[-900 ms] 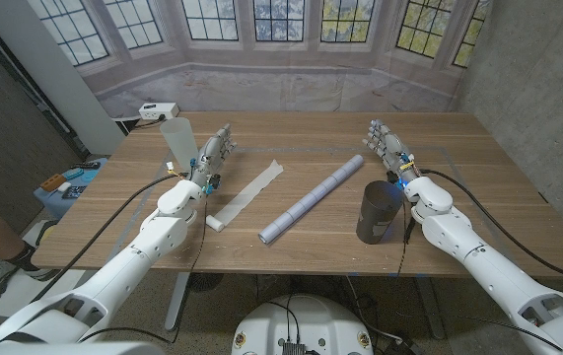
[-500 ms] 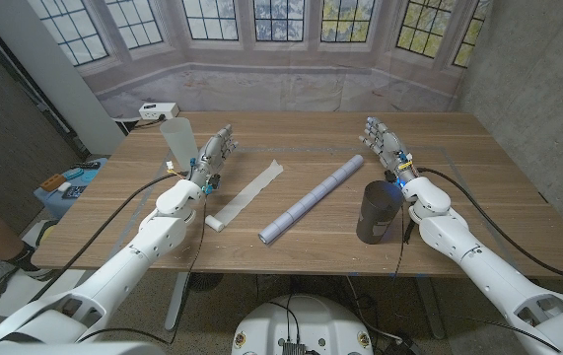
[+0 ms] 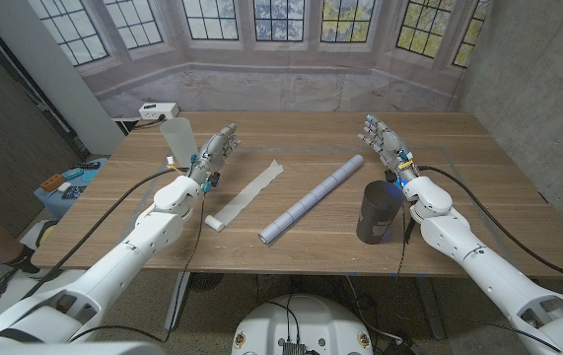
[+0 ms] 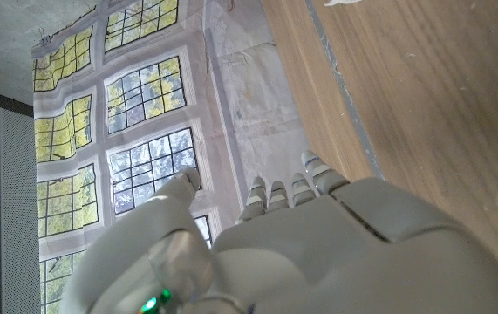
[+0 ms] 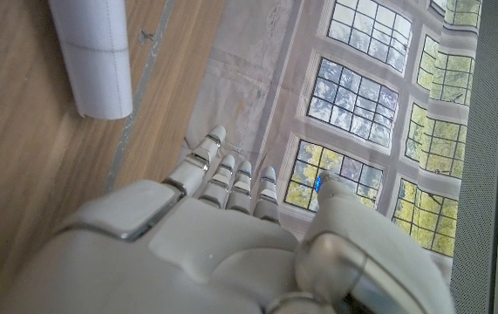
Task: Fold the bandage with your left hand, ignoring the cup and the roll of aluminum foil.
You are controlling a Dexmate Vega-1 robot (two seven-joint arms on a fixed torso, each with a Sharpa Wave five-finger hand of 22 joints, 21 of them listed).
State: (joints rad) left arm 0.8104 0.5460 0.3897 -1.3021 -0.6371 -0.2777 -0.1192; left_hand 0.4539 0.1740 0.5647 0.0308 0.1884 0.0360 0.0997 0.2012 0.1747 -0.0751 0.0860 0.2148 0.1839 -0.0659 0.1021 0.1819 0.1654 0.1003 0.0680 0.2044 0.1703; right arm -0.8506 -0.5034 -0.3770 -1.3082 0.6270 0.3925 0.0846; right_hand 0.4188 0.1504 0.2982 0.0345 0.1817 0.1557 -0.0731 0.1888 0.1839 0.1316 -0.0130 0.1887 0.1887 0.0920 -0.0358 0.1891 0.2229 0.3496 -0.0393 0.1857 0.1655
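A long white bandage (image 3: 246, 194) lies unrolled on the wooden table (image 3: 301, 133), slanting from near the front left up toward the middle. My left hand (image 3: 215, 154) hovers just left of the strip with fingers stretched out, holding nothing. A corner of the bandage (image 4: 340, 3) shows beyond my left hand (image 4: 318, 253) in the left wrist view. My right hand (image 3: 386, 145) is raised at the right, fingers spread and empty, behind the dark cup (image 3: 377, 211).
The foil roll (image 3: 313, 198) lies diagonally at the middle, its end (image 5: 96, 52) showing past my right hand (image 5: 222, 244). A tall translucent cup (image 3: 177, 143) stands at the table's left edge. A white box (image 3: 158, 109) sits on the table at the back left.
My left hand has lifted slightly and edged toward the far side. The bandage, roll and cup have not moved.
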